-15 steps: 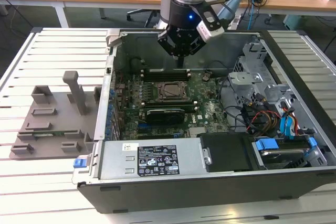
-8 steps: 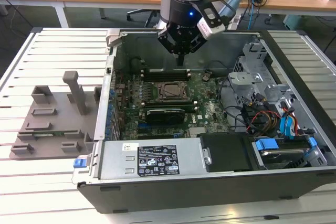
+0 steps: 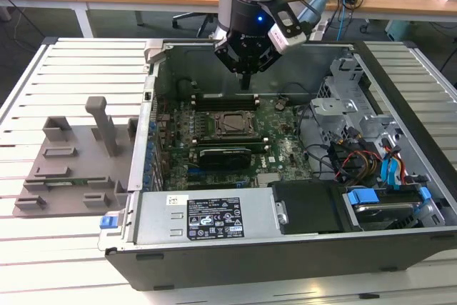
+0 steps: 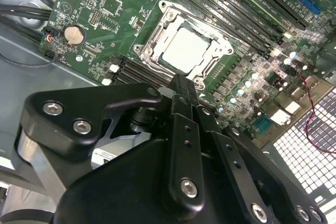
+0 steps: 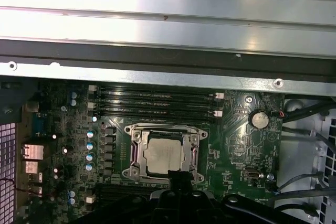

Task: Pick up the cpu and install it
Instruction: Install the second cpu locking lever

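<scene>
Hovering above an open computer case on a slatted worktable: the arm's gripper, poised at about twelve o'clock from the motherboard's socket frame in the exterior view. Already seated flat inside that frame, the cpu, silvery top up and pale rim showing all round in the second wrist view (square to the frame, no corner visibly riding high). Fingers drawn together to a single dark tip with nothing between them, hanging clear of the chip and not touching it. At nine o'clock from the case, right up beside it, a grey plastic tray with its upright post. Judged from the frames, placement done and only seating left to confirm. Good practice here: keep the tip directly over the chip's centre, move straight along the vertical, avoid any sideways drag across the metal top, and stay off the memory slots just beside the socket.
</scene>
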